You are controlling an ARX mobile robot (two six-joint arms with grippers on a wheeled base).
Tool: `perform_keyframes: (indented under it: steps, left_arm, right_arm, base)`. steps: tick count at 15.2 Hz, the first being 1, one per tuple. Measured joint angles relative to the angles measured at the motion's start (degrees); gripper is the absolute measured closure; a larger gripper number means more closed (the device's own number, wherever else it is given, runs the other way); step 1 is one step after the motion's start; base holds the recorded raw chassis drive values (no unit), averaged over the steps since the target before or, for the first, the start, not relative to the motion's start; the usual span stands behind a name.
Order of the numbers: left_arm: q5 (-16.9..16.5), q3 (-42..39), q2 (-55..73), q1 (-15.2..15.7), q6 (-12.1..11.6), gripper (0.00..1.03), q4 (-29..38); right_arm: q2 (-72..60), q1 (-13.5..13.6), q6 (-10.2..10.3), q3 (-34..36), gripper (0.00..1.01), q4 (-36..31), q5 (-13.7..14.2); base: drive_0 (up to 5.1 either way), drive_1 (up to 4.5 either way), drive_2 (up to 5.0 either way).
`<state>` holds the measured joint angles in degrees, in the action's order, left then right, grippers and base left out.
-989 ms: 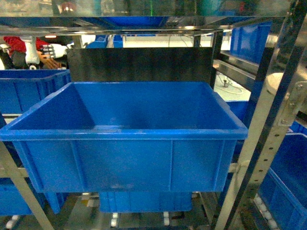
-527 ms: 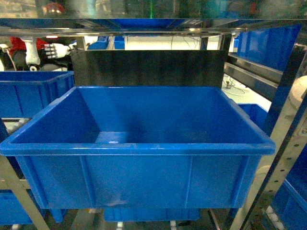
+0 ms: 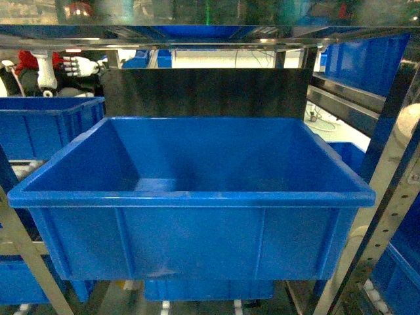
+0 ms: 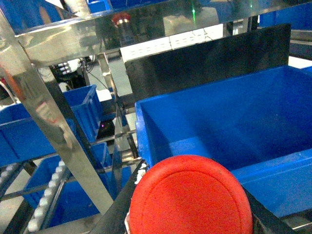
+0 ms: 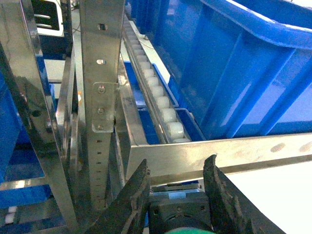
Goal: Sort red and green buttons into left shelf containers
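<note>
A red button [image 4: 190, 197] with a wide domed cap fills the bottom of the left wrist view. My left gripper [image 4: 191, 207] is shut on it, a dark finger [image 4: 119, 210] showing at each side. It hangs just in front of the near left corner of a large blue container [image 4: 146, 141]. That container [image 3: 190, 197] fills the middle of the head view, where neither gripper shows. My right gripper [image 5: 177, 163] is shut on a button with a black body [image 5: 178, 209] and a green cap [image 5: 190, 230], low beside the shelf frame.
A black panel [image 3: 203, 92] stands behind the container. More blue bins [image 3: 39, 125] sit to the left and below. Steel shelf uprights [image 4: 53, 131] [image 3: 394, 190] flank the container. In the right wrist view an upright [image 5: 100, 73], a crossbar [image 5: 219, 156] and a roller track [image 5: 158, 97] lie close ahead.
The head view has shifted: the blue container now sits more centred and slightly lower, and the right shelf post has slid toward the right edge.
</note>
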<state>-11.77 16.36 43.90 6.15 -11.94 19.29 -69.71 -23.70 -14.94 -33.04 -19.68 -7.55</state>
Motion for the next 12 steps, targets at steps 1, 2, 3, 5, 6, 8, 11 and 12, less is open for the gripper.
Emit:
perform_keyframes:
  steps: [1, 2, 3, 5, 6, 8, 11, 12]
  left_arm:
    - [0.0, 0.0, 0.3, 0.0, 0.0, 0.73, -0.1]
    - [0.0, 0.0, 0.2, 0.0, 0.0, 0.73, 0.0]
    - [0.0, 0.0, 0.2, 0.0, 0.0, 0.73, 0.0]
    - [0.0, 0.0, 0.2, 0.0, 0.0, 0.73, 0.0]
    - [0.0, 0.0, 0.2, 0.0, 0.0, 0.73, 0.0]
    - [0.0, 0.0, 0.2, 0.0, 0.0, 0.73, 0.0]
    - [0.0, 0.0, 0.2, 0.0, 0.0, 0.73, 0.0]
    - [0.0, 0.0, 0.2, 0.0, 0.0, 0.73, 0.0]
  right_arm:
    - [0.0, 0.0, 0.0, 0.0, 0.72, -0.1, 0.0]
    - [0.0, 0.4, -0.2, 0.0, 0.72, 0.3, -0.2]
    - [0.0, 2.0, -0.3, -0.4, 0.72, 1.0, 0.5]
    - [0.1, 7.4, -0.6, -3.0, 0.72, 3.3, 1.9]
    - [0.2, 9.7, -0.6, -3.7, 0.72, 3.1, 2.2]
    - [-1.1, 17.9, 0.7, -7.5, 0.72, 4.9, 5.4]
    - [-3.7, 26.3, 4.9, -9.2, 0.72, 8.6, 7.8]
    - [-3.3, 28.0, 5.7, -9.2, 0.72, 8.9, 7.4]
  base:
    - [-5.0, 2.47, 2.5]
    - [-5.0, 2.47, 2.5]
    - [-5.0, 2.47, 2.5]
    - [-5.0, 2.47, 2.5]
    - [-5.0, 2.47, 2.5]
    - [-2.5, 1.23, 1.2]
    - [0.0, 0.0, 0.0]
    - [0.0, 0.0, 0.0]
